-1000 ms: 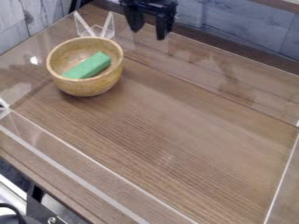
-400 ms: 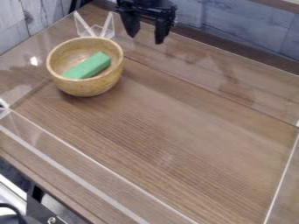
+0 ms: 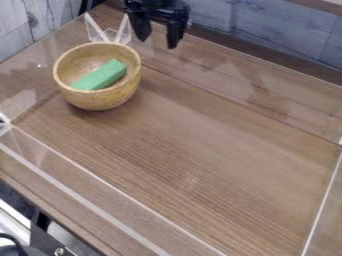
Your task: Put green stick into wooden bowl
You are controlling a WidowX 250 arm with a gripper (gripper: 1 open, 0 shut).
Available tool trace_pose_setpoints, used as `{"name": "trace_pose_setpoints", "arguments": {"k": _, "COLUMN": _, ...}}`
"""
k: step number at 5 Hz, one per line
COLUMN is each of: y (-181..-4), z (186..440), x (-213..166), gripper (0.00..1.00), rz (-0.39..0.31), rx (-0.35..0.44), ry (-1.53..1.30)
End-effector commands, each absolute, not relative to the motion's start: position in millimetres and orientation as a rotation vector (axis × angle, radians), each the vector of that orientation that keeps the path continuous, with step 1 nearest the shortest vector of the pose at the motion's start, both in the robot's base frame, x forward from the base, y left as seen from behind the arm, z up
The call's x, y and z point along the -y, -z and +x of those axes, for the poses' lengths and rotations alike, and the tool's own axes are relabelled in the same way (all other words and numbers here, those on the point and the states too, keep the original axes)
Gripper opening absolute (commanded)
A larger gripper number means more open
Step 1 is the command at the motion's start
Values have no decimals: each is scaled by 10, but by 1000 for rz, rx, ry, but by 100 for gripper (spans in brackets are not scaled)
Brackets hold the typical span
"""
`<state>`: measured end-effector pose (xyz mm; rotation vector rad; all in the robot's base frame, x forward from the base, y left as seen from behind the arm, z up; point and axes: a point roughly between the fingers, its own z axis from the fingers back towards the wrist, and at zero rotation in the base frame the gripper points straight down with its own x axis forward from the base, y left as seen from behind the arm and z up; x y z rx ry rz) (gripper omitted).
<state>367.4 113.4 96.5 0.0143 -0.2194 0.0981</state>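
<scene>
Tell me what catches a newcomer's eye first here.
Likely the bright green stick, lying inside the round wooden bowl near the table's upper left. Next, the dark, open gripper at the top edge, to the bowl's upper right, apart from it. Then the broad brown tabletop filling most of the view.

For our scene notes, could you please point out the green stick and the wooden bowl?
Green stick (image 3: pixel 100 76): camera view, middle of its top face.
Wooden bowl (image 3: pixel 102 100): camera view, outer wall facing us.
</scene>
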Motion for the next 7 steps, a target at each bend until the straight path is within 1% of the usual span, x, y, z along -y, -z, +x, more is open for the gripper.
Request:
{"name": "trace_pose_setpoints", "arguments": {"k": 1, "y": -1193, "z": 3751, "x": -1114, "gripper": 100, "rz": 15, "rx": 281, "ry": -29}}
{"name": "trace_pose_setpoints", "arguments": {"k": 3, "y": -1258, "z": 3757, "x": -1024, "gripper": 100, "rz": -19, "rx": 287, "ry": 57}}
{"name": "trace_pose_setpoints", "arguments": {"k": 4, "y": -1247, "z": 3665, "x": -907, "gripper": 100, "rz": -26, "rx": 288, "ry": 87}}
{"name": "trace_pose_setpoints", "arguments": {"k": 5, "y": -1308, "z": 3577, "x": -818, "gripper": 100, "rz": -30, "rx": 295, "ry": 108}}
{"name": "trace_pose_setpoints", "arguments": {"k": 6, "y": -1300, "z": 3698, "x": -844, "gripper": 100, "rz": -12, "rx": 306, "ry": 54}}
{"name": "trace_pose_setpoints", "arguments": {"k": 7, "y": -1239, "z": 3750, "x": -874, "gripper": 100, "rz": 9, "rx": 301, "ry": -21}}
